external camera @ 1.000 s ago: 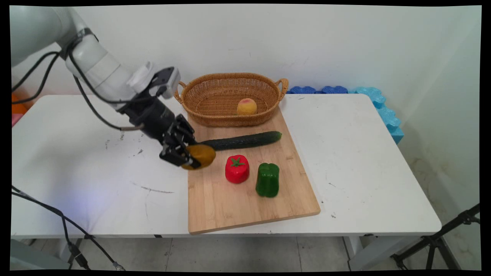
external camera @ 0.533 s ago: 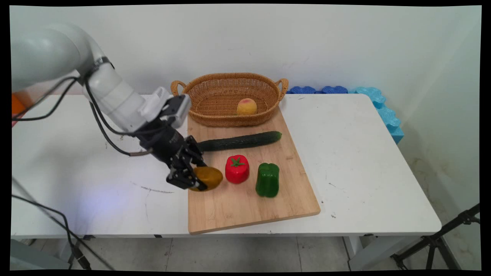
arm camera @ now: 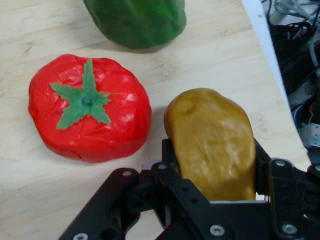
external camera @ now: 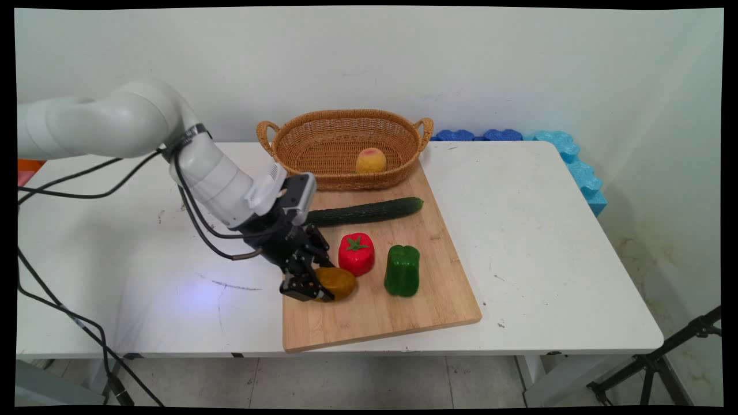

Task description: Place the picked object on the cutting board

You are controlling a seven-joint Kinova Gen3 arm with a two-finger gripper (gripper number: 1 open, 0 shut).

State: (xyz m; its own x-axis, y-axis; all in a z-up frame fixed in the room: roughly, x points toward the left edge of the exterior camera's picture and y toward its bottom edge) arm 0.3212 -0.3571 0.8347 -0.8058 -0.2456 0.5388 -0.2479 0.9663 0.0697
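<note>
now the potato (external camera: pixel 337 282) is clamped between the fingers of the pincer (external camera: pixel 316 286), low over the cutting board (external camera: pixel 375 311) near its left edge, just beside the tomato (external camera: pixel 356 253). whether it touches the wood i cannot tell. only the main view shows the cucumber (external camera: pixel 363 211) and the basket (external camera: pixel 323 151) holding a peach (external camera: pixel 371 160); the hand view shows the grip and the green pepper (arm camera: pixel 135 21) close.

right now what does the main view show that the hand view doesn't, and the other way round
Only the main view shows the wicker basket with a peach in it, the cucumber, most of the white table and the arm. Only the hand view shows, close up, the gripper clamped on both sides of the potato. Both show the potato, the red tomato, the green pepper and the wooden board.
</note>
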